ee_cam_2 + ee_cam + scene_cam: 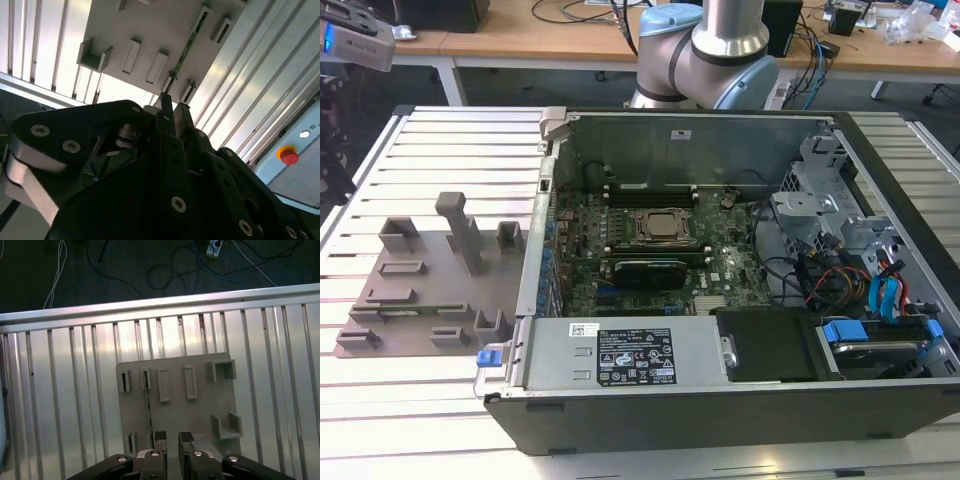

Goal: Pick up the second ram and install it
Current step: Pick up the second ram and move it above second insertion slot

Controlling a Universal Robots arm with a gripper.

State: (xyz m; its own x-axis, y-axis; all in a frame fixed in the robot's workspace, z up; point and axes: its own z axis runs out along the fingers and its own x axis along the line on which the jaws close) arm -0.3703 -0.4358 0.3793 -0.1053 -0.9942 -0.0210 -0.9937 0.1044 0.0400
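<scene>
The second ram (148, 407): where is it?
— On the grey fixture plate (200, 415). It is a thin green stick seen edge-on, running between small slotted blocks (125, 381). The second wrist view shows it too, stretching away from the gripper (175, 112).
— And the gripper itself?
— In the first wrist view it hangs over the near edge of the plate. Its two fingertips (160, 436) stand apart with a bare gap between them and grip nothing. The stick lies just beside one fingertip, outside the gap. The gripper hangs well above it.
— What room is there around the stick?
— Two longer upright blocks (163, 385) stand near it on one side. A box-shaped block (227, 422) sits well apart. The plate between them is bare.
— Describe the surface and the room.
— The plate rests on a table (75, 405) of pale ribbed metal slats. Past the table's edge rail is a dark floor (125, 275) with loose cables (57, 270). In the exterior view, the plate lies at the exterior view's left of an open computer case (720, 418), close to its side wall, with free slats all around. The arm (720, 50) rises behind the case. A red button (289, 156) shows on a pale panel in the second wrist view.
</scene>
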